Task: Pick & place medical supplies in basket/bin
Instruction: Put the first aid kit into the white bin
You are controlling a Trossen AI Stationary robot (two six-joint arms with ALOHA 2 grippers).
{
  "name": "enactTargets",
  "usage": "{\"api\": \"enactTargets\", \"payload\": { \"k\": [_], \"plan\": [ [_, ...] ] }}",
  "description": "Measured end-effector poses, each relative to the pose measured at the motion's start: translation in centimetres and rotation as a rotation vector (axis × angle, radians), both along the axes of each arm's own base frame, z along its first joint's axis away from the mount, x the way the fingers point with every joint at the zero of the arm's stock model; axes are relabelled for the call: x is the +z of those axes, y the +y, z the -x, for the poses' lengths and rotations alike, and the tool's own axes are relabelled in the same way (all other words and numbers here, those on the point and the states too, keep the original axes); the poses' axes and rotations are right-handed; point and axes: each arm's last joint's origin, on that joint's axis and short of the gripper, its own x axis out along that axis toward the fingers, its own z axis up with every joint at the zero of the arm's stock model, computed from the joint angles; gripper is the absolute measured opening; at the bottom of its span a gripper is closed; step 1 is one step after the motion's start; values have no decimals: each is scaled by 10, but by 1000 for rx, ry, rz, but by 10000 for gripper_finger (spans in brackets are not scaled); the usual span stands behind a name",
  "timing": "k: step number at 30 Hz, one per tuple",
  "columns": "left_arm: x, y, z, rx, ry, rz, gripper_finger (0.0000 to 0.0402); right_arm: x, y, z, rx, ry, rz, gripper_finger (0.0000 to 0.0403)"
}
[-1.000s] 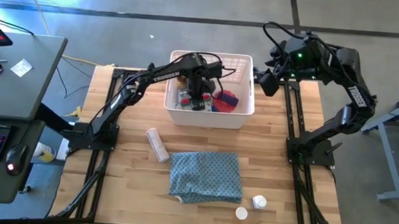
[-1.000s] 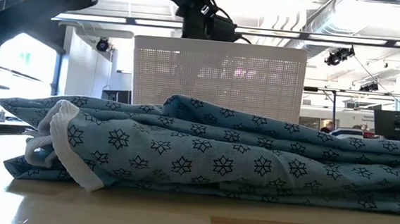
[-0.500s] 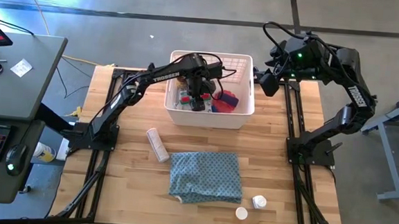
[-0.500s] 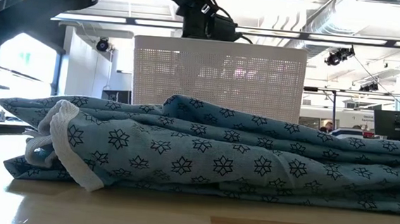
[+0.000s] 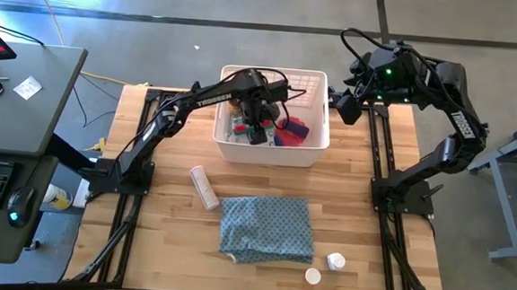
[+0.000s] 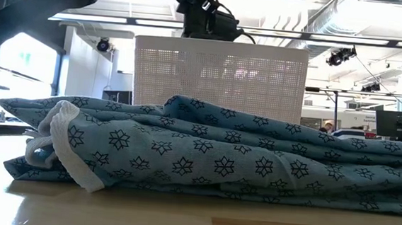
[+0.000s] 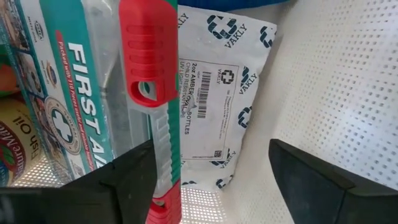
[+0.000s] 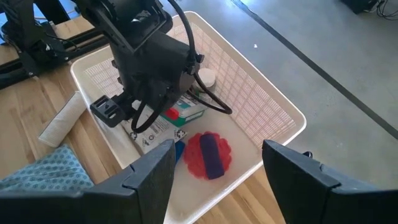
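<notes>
We see the basket [image 5: 273, 117] at the far-center of the table [image 5: 168, 220], white, latticed walls. L gripper [image 5: 257, 131] is down inside it, fingers [image 7: 124, 180] spread apart w/ nothing between them; the first-aid kit [image 7: 93, 93] w/ red latch lies just beside 1 finger, not pinched. A printed packet [image 7: 221, 99] lies flat on the basket floor next to the kit, against the perforated wall. Also in the basket: pink-red disc [image 8: 208, 154] w/ a purple tube [image 8: 210, 155] lying on top of it, and a white bottle [image 8: 206, 77] near the far wall, partly hidden by the L arm.

R gripper [image 5: 347, 105] hovers off the table just beside the basket's R side, above rim level, fingers [image 8: 146, 177] apart, empty; it looks down into the basket.

Outside the basket we count 3 supplies: a white roll [image 5: 205, 188] lying on the table, near the cloth's L far corner, touching nothing; 2 white pill bottles [image 5: 336, 260] [image 5: 312, 276] near the front edge, just beside the cloth's R front corner, close to each other.

Blue-grey cloth [image 5: 267, 227] sits crumpled at table center-front, well apart from the basket. In the low view the cloth [image 6: 219, 156] fills the foreground and hides the basket's [image 6: 220, 78] lower part; L arm comes down into the basket from above.
</notes>
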Motion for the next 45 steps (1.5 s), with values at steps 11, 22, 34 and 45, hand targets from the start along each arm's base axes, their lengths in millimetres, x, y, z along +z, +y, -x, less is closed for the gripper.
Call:
{"api": "enactTargets", "payload": {
  "k": [11,22,34,45],
  "plan": [
    [5,-4,1,5,-74,154,363,0,0,0,-3,-2,-2,232],
    [5,0,2,-7,-96,189,336,0,0,0,-20,-14,-17,232],
    [17,-1,4,48,-136,216,335,0,0,0,-25,-17,-21,232],
    [17,1,4,104,-93,134,335,0,0,0,-24,-17,-20,232]
  ]
}}
